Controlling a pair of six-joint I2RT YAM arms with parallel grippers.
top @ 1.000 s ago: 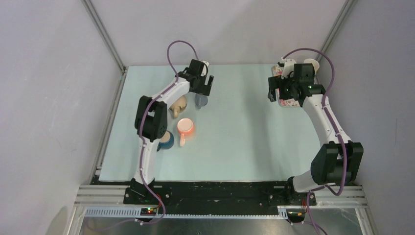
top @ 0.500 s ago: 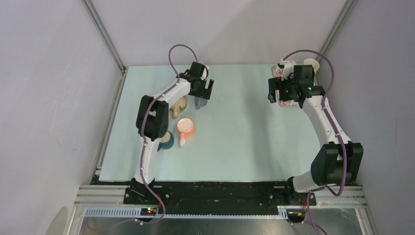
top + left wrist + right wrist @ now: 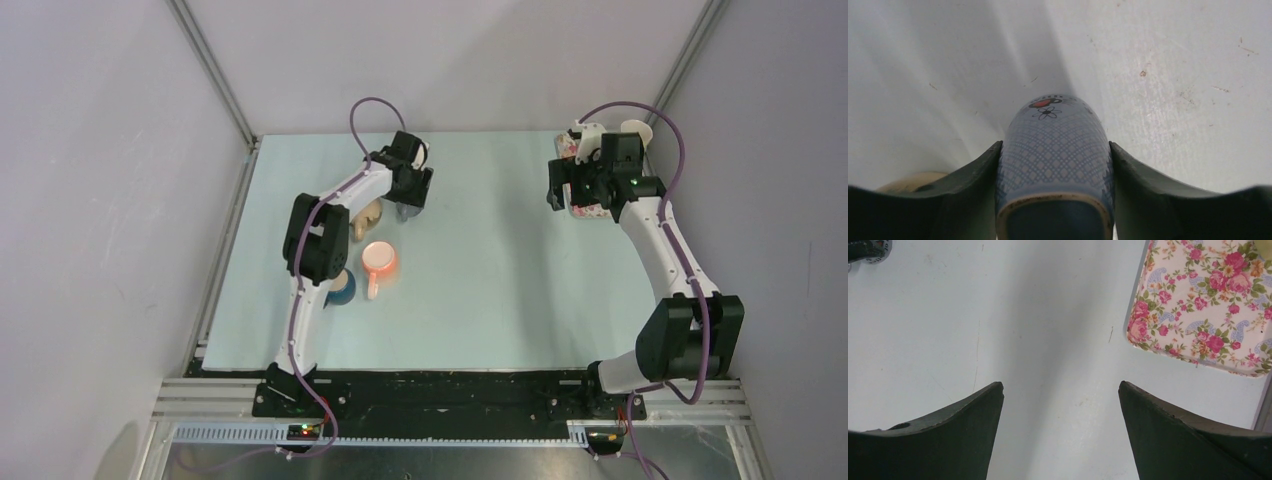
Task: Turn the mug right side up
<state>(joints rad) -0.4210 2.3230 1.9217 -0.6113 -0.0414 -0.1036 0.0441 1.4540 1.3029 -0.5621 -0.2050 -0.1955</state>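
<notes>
A blue mug with a diamond pattern (image 3: 1054,165) sits between the fingers of my left gripper (image 3: 1055,144), its unglazed foot ring facing the camera. Both fingers touch its sides, so the gripper is shut on it. In the top view the left gripper (image 3: 409,194) is at the back left of the table and covers nearly all of the mug. My right gripper (image 3: 563,194) is open and empty above the table at the back right; it also shows in the right wrist view (image 3: 1060,385).
A tan mug (image 3: 367,213), an orange mug (image 3: 379,260) and a dark blue mug (image 3: 341,288) stand close by, near the left arm. A floral box (image 3: 1203,305) lies beside the right gripper, with a white cup (image 3: 637,130) behind it.
My left gripper has come down and towards the near side over the blue mug, which now lies between its fingers. The right arm has barely moved.
</notes>
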